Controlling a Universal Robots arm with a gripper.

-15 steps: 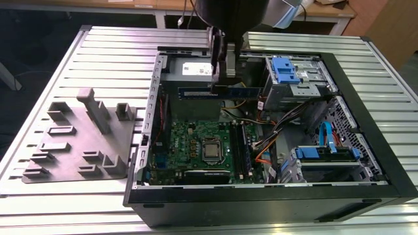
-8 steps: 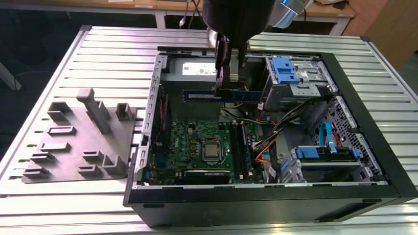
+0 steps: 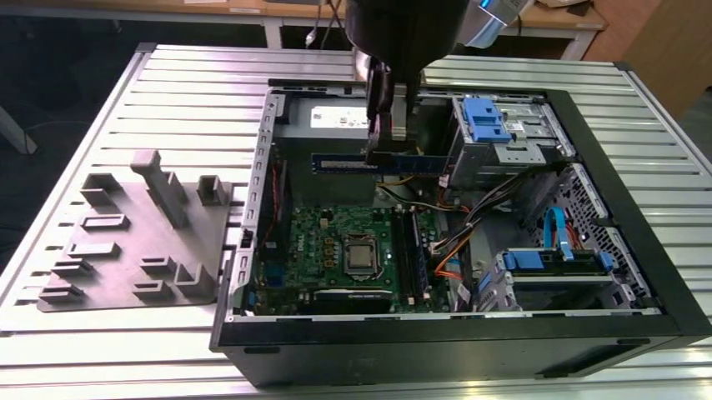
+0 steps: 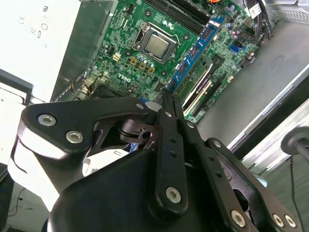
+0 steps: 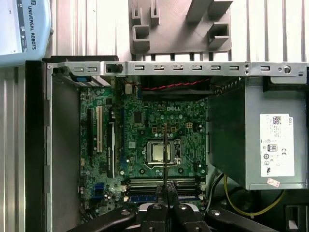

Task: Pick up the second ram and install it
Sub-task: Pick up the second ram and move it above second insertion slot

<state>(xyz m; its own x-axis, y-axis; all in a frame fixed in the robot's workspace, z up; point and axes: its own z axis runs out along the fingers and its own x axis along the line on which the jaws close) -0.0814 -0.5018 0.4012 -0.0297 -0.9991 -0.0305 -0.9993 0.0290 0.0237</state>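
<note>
Fingers point(image 3: 383, 140) clamp the second ram point(image 3: 333, 164) at mid-length.

We're in a robotics lab or workshop here: slatted metal workbench point(image 3: 167, 75), an opened computer case point(image 3: 445, 343) on it, a grey parts tray point(image 3: 128, 268) alongside, wooden desks point(image 3: 562, 18) behind.

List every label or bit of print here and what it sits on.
Pale blue cover: a maker's name in dark letters.
Green circuit board: a maker's name in white; other print too small.
White sticker on the grey power supply: too small to read.
Memory stick held in the gripper: no print legible.
</note>
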